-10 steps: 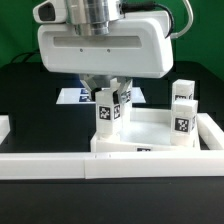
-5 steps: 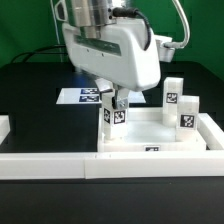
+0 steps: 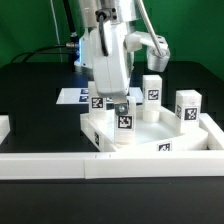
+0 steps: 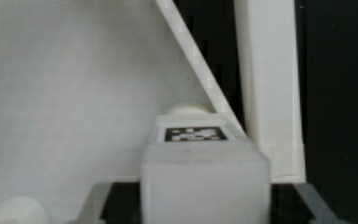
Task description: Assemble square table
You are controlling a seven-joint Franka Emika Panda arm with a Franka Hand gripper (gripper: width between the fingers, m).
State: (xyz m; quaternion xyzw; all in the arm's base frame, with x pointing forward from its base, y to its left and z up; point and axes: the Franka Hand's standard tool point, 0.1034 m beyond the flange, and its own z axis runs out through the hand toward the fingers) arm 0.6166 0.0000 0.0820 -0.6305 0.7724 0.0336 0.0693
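Gripper (image 3: pixel 121 108) clenched on tagged leg (image 3: pixel 124 121), upright over near corner of square tabletop (image 3: pixel 150 136). Tabletop rests against white border rail (image 3: pixel 60 166); two more legs (image 3: pixel 152 96) (image 3: pixel 188 107) stand at its far side. Marker board (image 3: pixel 78 96) lies behind. Risk, as judged: leg tilts or misses corner socket while being twisted in; tabletop could slide.
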